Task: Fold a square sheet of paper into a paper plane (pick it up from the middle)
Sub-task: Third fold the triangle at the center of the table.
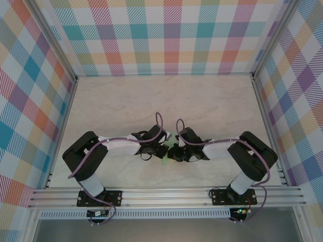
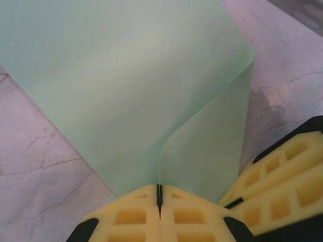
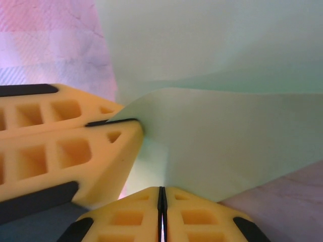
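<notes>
Yellow ribbed fingers of the left gripper [image 2: 159, 194] are pressed flat together with only a dark seam between them. The pale mint sheet comes straight out of that seam, so this gripper is clamped on the paper plane [image 2: 126, 91]. The right gripper [image 3: 162, 191] is almost the same, but its fingers are slightly apart, with the green paper rising from the narrow gap between them. In the right wrist view the other gripper's tips bite the sheet's edge just beside it. The paper fans forward and away from both pairs of fingers, one flap curling over along a soft crease, not yet a sharp dart. From above, the two wrists meet nose to nose near the middle of the marbled table [image 1: 202, 101], close to the front rail, with slivers of green showing between and just beyond them. The paper's long axis seems to run from near to far, across the line joining the arms, and neither arm is the nearer one — both are at the sheet in almost the same spot. By my reading, the next fold turns on that shared spot: if one hand pulls sideways while the other holds, the sheet could tear or slip.
</notes>
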